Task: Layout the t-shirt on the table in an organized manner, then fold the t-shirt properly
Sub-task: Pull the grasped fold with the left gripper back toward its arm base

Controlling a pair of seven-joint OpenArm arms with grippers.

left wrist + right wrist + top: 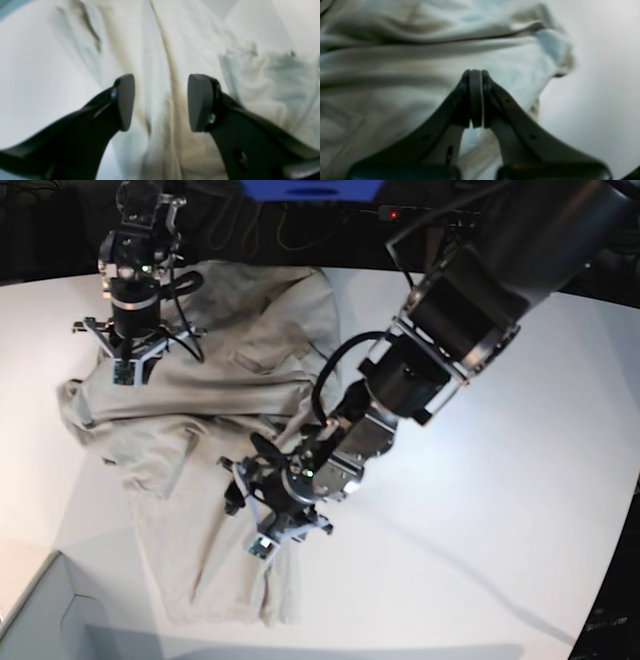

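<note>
T-shirt (210, 400) layout is only beginning: the beige-grey cloth is lying rumpled and bunched on the white surface (520, 510), nothing squared or folded. The left gripper (161, 102) is hovering released over a ridge of fabric, while the right gripper (476, 100) is sitting clenched, its grasp unclear.

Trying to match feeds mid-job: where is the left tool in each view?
Left wrist: left tool at lower centre, jaws apart over the t-shirt.
Right wrist: not in view.
Base: lower centre, on the arm coming from the right.
Shared landmark: the crumpled t-shirt on the white table.
</note>
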